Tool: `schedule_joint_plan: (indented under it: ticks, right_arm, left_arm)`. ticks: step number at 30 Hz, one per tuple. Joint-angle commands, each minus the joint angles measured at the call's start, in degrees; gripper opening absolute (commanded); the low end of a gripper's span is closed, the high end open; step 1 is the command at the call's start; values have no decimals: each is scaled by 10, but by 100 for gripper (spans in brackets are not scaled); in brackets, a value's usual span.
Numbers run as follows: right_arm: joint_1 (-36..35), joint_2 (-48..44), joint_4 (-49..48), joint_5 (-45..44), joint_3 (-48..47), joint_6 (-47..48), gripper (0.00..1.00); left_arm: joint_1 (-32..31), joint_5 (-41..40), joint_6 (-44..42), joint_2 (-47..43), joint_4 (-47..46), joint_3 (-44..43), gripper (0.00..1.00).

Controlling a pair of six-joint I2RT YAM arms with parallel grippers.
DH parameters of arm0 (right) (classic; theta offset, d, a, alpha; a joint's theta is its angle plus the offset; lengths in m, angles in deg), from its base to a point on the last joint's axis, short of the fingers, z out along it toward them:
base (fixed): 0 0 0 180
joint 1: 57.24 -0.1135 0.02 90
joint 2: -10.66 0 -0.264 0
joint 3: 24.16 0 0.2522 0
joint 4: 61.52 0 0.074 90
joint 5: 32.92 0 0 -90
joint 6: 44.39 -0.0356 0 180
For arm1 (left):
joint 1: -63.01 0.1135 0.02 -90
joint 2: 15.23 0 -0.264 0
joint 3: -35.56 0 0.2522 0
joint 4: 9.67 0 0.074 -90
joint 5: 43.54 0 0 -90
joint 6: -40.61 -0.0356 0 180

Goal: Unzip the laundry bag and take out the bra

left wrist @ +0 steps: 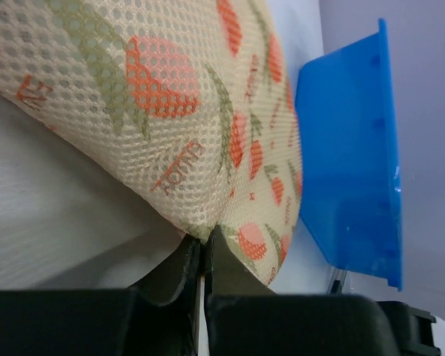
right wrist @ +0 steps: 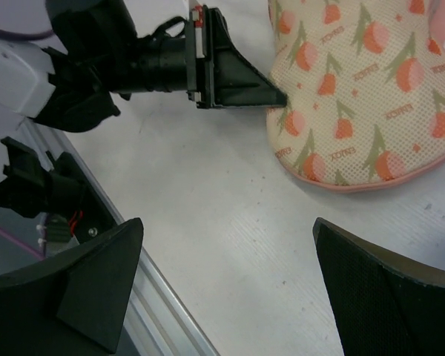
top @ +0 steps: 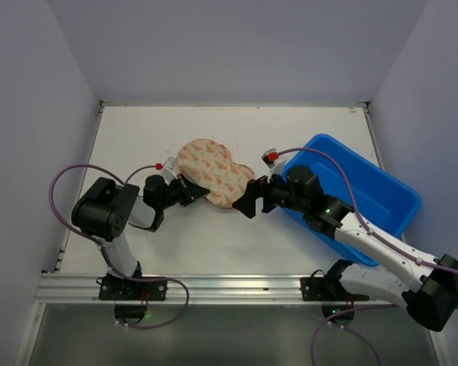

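The laundry bag (top: 212, 171) lies zipped on the white table, a pale pink mesh pouch with orange-red tulip motifs. It fills the left wrist view (left wrist: 170, 111) and shows at the top right of the right wrist view (right wrist: 356, 96). My left gripper (top: 204, 192) is shut, pinching the bag's near left edge (left wrist: 202, 241); its closed tips show in the right wrist view (right wrist: 276, 96). My right gripper (top: 244, 200) is wide open and empty, just off the bag's near right end (right wrist: 228, 222). The bra is not in view.
A blue plastic tub (top: 359, 191) stands at the right, under my right arm, and shows in the left wrist view (left wrist: 352, 148). The metal rail (top: 214, 286) runs along the table's near edge. Walls close in the back and sides.
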Motion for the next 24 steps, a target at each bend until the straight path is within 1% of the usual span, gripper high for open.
schedule_joint_plan:
  ticks: [1, 2, 3, 4, 5, 6, 7, 8, 10, 11, 15, 18, 24]
  right_arm:
    - [-44, 25, -78, -79, 31, 30, 99]
    - [-67, 33, -87, -113, 33, 34, 99]
    - [-77, 43, -89, -129, 35, 41, 99]
    - [-86, 65, -118, -141, 36, 45, 99]
    - [-103, 77, -130, -157, 40, 49, 99]
    - [-111, 89, -144, -181, 41, 57, 99]
    - [-117, 100, -170, -187, 41, 61, 99]
    - [-122, 123, -181, -191, 40, 61, 98]
    - [-124, 145, -206, -193, 31, 57, 93]
    - [-124, 165, -214, -192, 27, 56, 88]
    - [-129, 214, -235, -174, 3, 42, 77]
    - [-129, 246, -263, -172, 3, 26, 74]
    - [-129, 290, -301, -185, -15, 16, 72]
  left_arm:
    - [0, -13, 21, -82, 29, -4, 0]
    - [-1, -20, 27, -100, 93, -10, 0]
    - [-2, -37, 33, -134, 131, -16, 0]
    - [-7, -47, 40, -150, 169, -33, 0]
    - [-9, -56, 43, -165, 247, -43, 0]
    - [-12, -72, 48, -192, 279, -51, 0]
    - [-16, -80, 62, -205, 330, -63, 0]
    - [-18, -88, 70, -216, 355, -70, 0]
    - [-20, -108, 90, -243, 400, -90, 0]
    - [-20, -113, 98, -249, 432, -96, 0]
    - [-22, -135, 118, -274, 480, -121, 0]
    - [-22, -131, 126, -278, 499, -136, 0]
    - [-26, -133, 135, -291, 525, -149, 0]
